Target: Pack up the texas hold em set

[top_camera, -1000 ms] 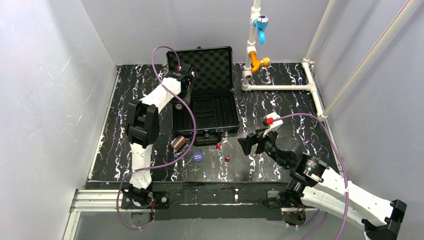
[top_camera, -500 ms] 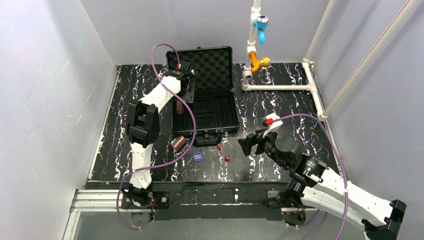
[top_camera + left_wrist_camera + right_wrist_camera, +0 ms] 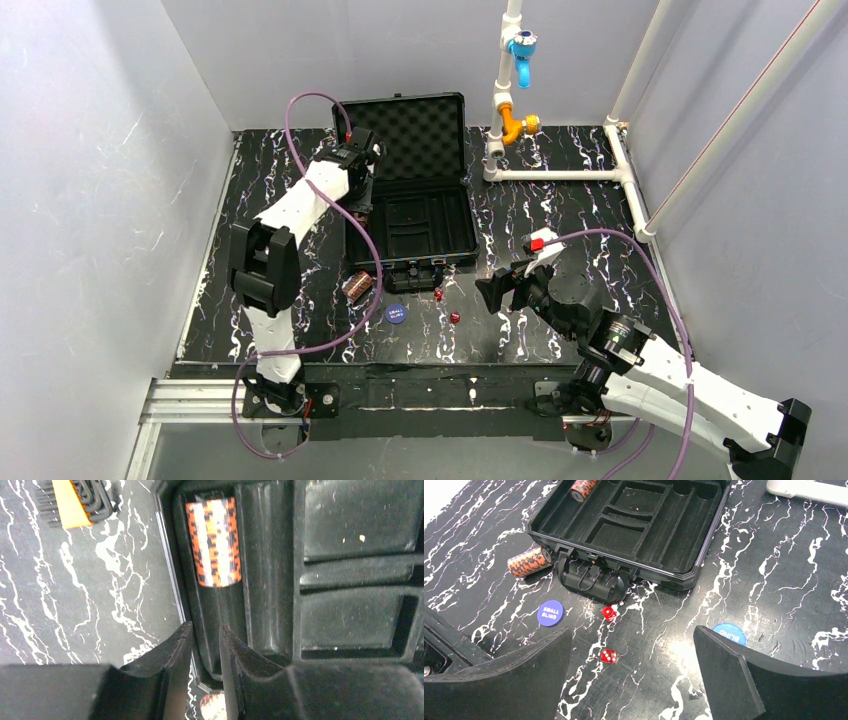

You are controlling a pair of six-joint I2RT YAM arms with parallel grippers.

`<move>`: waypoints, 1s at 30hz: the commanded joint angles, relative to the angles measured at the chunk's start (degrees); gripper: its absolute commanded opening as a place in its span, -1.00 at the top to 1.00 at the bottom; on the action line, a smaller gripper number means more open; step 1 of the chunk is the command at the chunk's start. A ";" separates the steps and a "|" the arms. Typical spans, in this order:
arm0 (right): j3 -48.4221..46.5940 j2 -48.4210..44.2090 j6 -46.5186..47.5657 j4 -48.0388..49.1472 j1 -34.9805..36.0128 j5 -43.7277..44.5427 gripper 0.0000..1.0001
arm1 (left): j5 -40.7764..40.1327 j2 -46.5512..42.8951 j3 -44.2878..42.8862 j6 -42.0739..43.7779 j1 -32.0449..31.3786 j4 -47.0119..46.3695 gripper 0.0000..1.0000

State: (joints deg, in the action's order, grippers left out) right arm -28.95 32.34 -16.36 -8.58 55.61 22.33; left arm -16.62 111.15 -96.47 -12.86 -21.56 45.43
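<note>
The black briefcase [image 3: 420,225] lies open, its foam lid [image 3: 410,135] standing at the back. One copper-brown chip stack [image 3: 214,542] lies in the tray's leftmost slot. The other stack [image 3: 357,287] lies on the table by the case's front left corner. A blue disc [image 3: 396,313] and two red dice [image 3: 437,293] [image 3: 454,317] lie in front of the case. A second blue disc [image 3: 730,632] shows by my right finger. My left gripper [image 3: 205,630] hovers over the tray's left wall, nearly shut and empty. My right gripper [image 3: 631,635] is wide open above the dice.
A white pipe frame [image 3: 560,175] with a blue valve and an orange fitting [image 3: 518,125] stands at the back right. An orange-and-black object [image 3: 70,502] lies on the table left of the case. Grey walls close in three sides.
My left arm has swung left and drawn back from the chip stack in the tray. The right arm has not moved.
</note>
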 commanded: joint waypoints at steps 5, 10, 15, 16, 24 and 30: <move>-0.14 0.05 0.12 3.67 0.07 -0.42 -0.96 | 3.15 -3.11 5.56 -2.35 -0.50 1.40 0.72; -0.32 -0.56 -0.40 2.67 0.10 -0.37 -0.96 | 2.74 -0.67 5.48 -3.09 -0.50 0.48 0.76; -0.23 -1.19 -0.77 2.38 0.11 -0.11 -0.96 | 1.34 2.29 4.61 -3.22 -0.50 -0.24 0.76; -0.23 -1.23 -0.78 2.34 0.07 -0.09 -0.96 | 0.91 2.89 4.35 -3.29 -0.54 -0.31 0.76; -0.24 -1.31 -0.78 2.12 0.07 -0.07 -0.96 | -1.74 5.79 3.33 -3.62 -0.54 -2.12 0.77; -0.14 -1.09 -0.70 2.33 0.05 0.00 -0.96 | -3.28 7.13 1.87 -3.81 -0.26 -3.57 0.77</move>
State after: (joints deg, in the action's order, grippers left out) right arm -28.95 32.27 -16.60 -8.49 55.61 21.98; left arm -17.19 117.86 -91.77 -15.88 -21.93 42.83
